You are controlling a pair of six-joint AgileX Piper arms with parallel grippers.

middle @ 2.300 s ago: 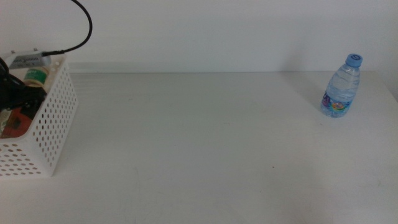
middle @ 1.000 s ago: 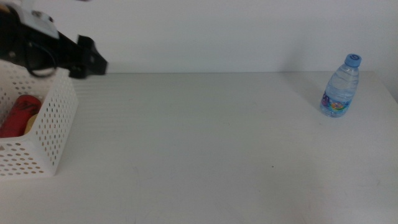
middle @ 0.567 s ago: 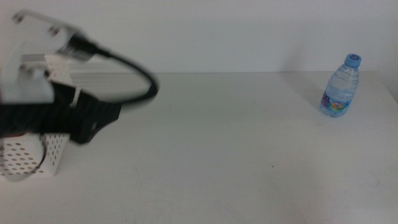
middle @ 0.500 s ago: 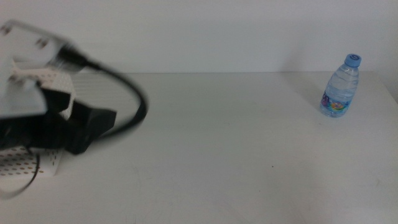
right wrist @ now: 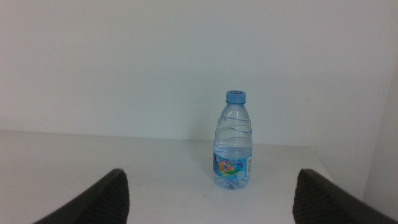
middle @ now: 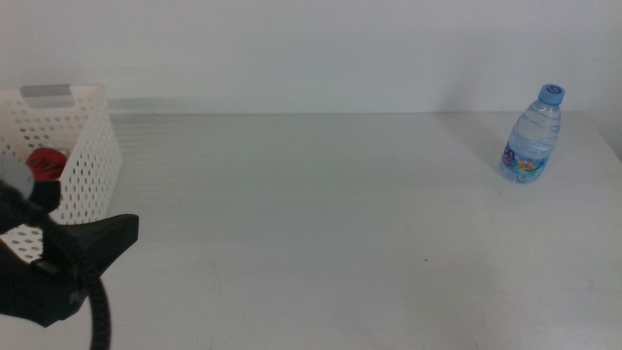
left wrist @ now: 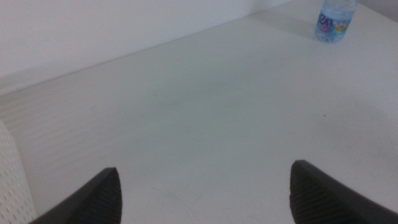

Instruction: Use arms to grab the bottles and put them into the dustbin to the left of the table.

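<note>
Looking at one bottle left to clear: the water bottle [middle: 534, 135] is standing upright at the far right of the desk [middle: 321, 224], well apart from everything else. The dustbin [middle: 86, 146] is sitting at the far left, with a red can [middle: 44, 164] showing inside it.

We are parking the left gripper [left wrist: 205, 193] high at the near left, just in front of the dustbin, with its jaws spread wide and nothing between them. We are pointing the right gripper [right wrist: 208, 193] straight at the water bottle from the front, jaws also spread wide and empty, bottle centred between them but not yet reached.

Handling, as we are judging it: small clear plastic, thin-walled, so light and likely to dent or squirm under a hard squeeze. How full it is we cannot tell. Smooth surface, so it may be slippery. Tall and narrow, so a nudge from one jaw could tip it.

We are favouring a hold on the mid-body at the coloured label [right wrist: 232, 167], jaws on either side, level with the desk. The blue cap [right wrist: 235, 96] is too small a target, and the neck is tapering.
</note>
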